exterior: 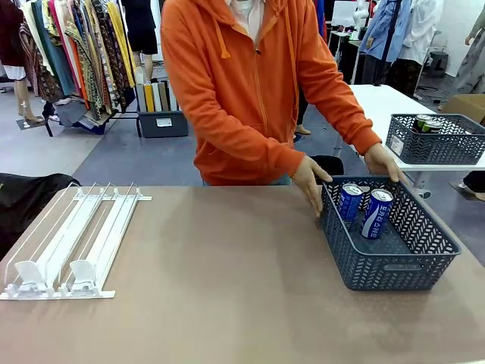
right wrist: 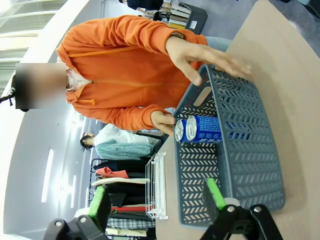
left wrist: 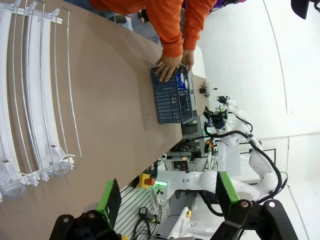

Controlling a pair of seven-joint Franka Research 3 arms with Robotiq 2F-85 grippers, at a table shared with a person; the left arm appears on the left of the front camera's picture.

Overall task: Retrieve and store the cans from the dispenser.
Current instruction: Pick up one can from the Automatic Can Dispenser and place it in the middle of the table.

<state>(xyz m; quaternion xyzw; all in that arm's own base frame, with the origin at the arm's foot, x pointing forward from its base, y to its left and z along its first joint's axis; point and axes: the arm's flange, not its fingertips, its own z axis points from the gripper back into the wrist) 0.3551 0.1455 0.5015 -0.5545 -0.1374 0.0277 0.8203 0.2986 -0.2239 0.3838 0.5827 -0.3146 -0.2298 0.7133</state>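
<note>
The white dispenser (exterior: 68,243) lies at the table's left, its pusher blocks down at the front lip and no can on its rails. Two blue cans (exterior: 349,202) (exterior: 377,213) stand in the far end of a grey-blue basket (exterior: 394,269) at the right. A person in an orange hoodie rests both hands (exterior: 311,182) on the basket's far rim. My left gripper (left wrist: 167,192) hangs open high over the table, with the dispenser (left wrist: 35,100) and the basket (left wrist: 167,100) well apart from it. Open too, my right gripper (right wrist: 157,200) points nearly level toward the basket (right wrist: 260,165) and the cans (right wrist: 202,129).
A second perforated basket (exterior: 436,148) with cans (exterior: 426,123) sits on a white table at the back right. A dark bag (exterior: 26,197) lies beyond the table's left edge. Bare tabletop (exterior: 220,265) stretches between dispenser and basket.
</note>
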